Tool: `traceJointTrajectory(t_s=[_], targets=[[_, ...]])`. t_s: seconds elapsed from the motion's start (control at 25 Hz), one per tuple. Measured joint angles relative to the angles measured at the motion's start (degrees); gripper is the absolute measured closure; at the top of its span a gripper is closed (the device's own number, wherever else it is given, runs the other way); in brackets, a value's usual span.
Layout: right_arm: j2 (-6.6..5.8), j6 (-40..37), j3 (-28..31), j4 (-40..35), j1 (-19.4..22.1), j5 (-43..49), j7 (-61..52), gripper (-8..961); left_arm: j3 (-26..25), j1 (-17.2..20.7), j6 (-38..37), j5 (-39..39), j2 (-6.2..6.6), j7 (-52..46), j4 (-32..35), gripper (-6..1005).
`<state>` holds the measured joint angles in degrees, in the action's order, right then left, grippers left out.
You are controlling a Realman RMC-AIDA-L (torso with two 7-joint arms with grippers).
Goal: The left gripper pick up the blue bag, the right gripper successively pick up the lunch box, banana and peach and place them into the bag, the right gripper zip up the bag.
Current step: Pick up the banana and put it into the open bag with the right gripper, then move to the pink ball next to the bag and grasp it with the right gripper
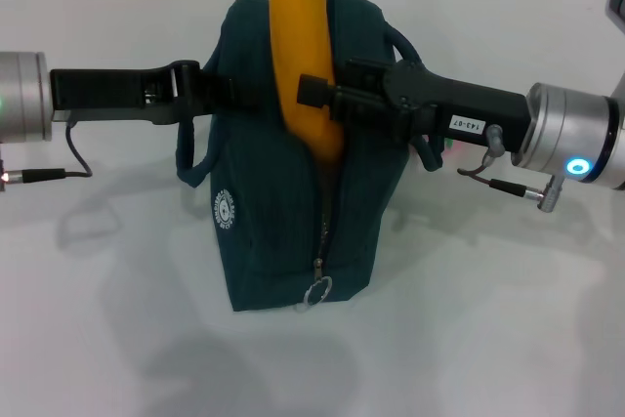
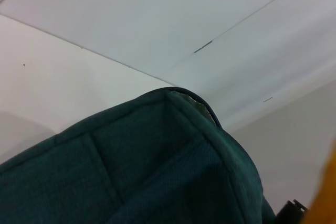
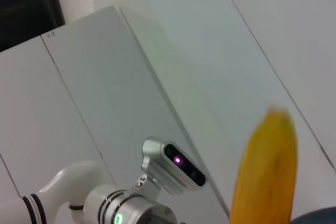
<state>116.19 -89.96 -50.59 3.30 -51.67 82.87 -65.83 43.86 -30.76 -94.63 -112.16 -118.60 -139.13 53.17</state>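
From the left of the head view the left gripper (image 1: 200, 93), a black two-finger claw on a silver arm, reaches in level above the desk and is clamped on the upper left edge of the blue bag (image 1: 273, 231), a large dark teal fabric lunch bag standing upright in the middle of the white desk (image 1: 117, 339). A padded loop handle (image 1: 195, 168) hangs down the bag's left side. A small white round logo (image 1: 226, 210) sits low on its left front panel, its lettering too small to read, and the front zipper ends in a metal ring pull (image 1: 317, 291) near the base. The bag's top is open, and the long yellow banana (image 1: 303, 46) stands almost upright in the opening, its lower end down inside the mouth and its upper end running out of the top of the picture. The right gripper (image 1: 322, 100), a black claw on a silver arm with a blue light, comes in from the right and is opening at the banana's middle. A white label (image 1: 470, 126) on it reads "143-07", seen upside down. The right wrist view shows pale wall panels and a silver camera head (image 3: 173, 164) with a purple light.
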Motion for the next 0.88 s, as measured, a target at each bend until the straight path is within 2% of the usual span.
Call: traceJointTrajectory(t_s=[0.4,0.52,0.6,0.72,0.88], targets=[[0.00,0.05,-0.52,-0.19,-0.44,0.15,0.00,372,0.00,0.02,0.49,0.01,0.05,0.00,0.00,967],[0.00,-1.71,-0.15,-2.26,0.64,0.08,-0.09,351,-0.04,0.48,0.50,0.02,0.30,-0.04,0.01,967],[-0.01,-3.48,-0.03,-5.60,2.81,-0.20,-0.28,337,-0.07,0.85,0.50,0.02,0.54,-0.09,0.02,967],[-0.11,-5.70,0.06,-13.65,8.29,-1.42,-1.19,286,-0.09,1.22,0.51,0.02,0.78,-0.03,-0.03,967],[-0.69,-3.08,0.07,-23.65,15.01,-2.65,-4.28,236,-0.09,1.38,0.53,0.02,0.95,0.03,-0.08,967]])
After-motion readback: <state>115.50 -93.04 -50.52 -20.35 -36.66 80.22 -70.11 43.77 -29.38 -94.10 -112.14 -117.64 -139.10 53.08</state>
